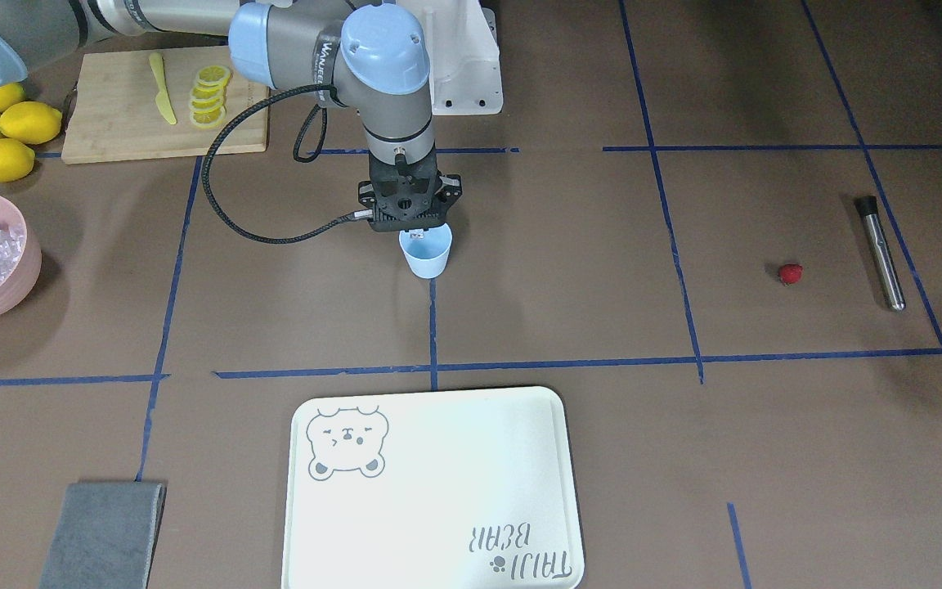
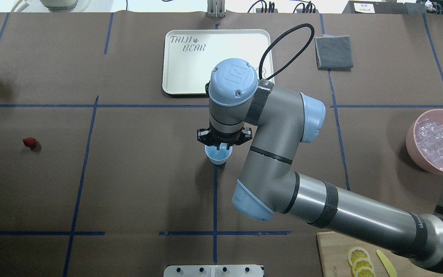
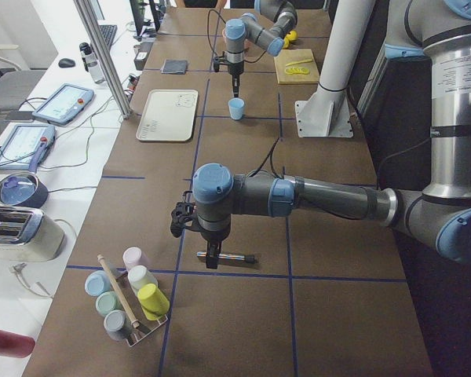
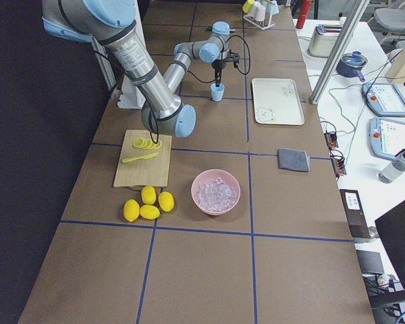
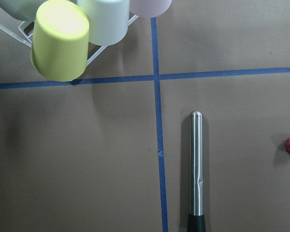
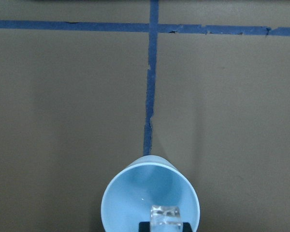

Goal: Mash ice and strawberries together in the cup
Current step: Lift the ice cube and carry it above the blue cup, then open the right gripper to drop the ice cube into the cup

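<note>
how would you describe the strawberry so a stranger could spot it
On the brown table, look at the end far from the pink bowl, where a metal rod lies. The strawberry sits beside the rod, not touching it. It is the only small red thing there.

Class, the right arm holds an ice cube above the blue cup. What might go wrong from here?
1. The right gripper holds the ice cube over the small cup, which nothing steadies. A cube dropped onto the rim may bounce out or tip the cup.
2. The strawberry lies loose far across the table, near the metal rod. Either may roll when gripped.
</note>
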Robot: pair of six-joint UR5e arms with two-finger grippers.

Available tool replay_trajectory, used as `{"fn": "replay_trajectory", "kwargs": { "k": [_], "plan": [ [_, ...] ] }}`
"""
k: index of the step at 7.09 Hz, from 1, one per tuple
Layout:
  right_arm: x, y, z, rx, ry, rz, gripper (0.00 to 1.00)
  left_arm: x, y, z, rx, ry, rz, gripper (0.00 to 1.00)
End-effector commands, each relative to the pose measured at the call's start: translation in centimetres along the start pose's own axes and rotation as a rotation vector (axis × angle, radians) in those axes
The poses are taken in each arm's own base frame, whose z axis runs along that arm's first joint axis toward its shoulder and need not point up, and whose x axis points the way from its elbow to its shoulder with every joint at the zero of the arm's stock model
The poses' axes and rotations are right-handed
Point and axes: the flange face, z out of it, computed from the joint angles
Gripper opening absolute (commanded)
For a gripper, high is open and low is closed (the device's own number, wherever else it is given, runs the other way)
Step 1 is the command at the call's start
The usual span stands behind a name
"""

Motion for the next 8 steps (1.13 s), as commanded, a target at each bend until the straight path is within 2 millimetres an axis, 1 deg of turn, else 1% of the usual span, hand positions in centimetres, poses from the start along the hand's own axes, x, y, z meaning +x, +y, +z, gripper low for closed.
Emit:
{"fn": "replay_trajectory", "kwargs": {
  "k": [1,2,3,4,5,6,7,8],
  "plan": [
    [-0.94,0.00,0.38,0.005,0.007,-0.005,0.03,0.00,0.00,0.00,0.000,0.000,0.000,1.00],
    [-0.96,0.00,0.37,0.005,0.006,-0.005,0.10,0.00,0.00,0.00,0.000,0.000,0.000,1.00],
    [-0.96,0.00,0.37,0.005,0.006,-0.004,0.21,0.00,0.00,0.00,0.000,0.000,0.000,1.00],
    [-1.26,-0.01,0.07,0.008,0.001,-0.006,0.30,0.00,0.00,0.00,0.000,0.000,0.000,1.00],
    [-1.27,-0.01,0.07,0.008,0.001,-0.006,0.42,0.00,0.00,0.00,0.000,0.000,0.000,1.00],
    [-1.27,-0.01,0.07,0.008,0.001,-0.006,0.48,0.00,0.00,0.00,0.000,0.000,0.000,1.00],
    [-1.27,-0.01,0.07,0.008,0.001,-0.006,0.49,0.00,0.00,0.00,0.000,0.000,0.000,1.00],
    [-1.31,-0.10,-0.07,0.010,-0.002,-0.006,0.54,0.01,0.00,-0.10,0.002,0.000,0.000,1.00]
  ]
}}
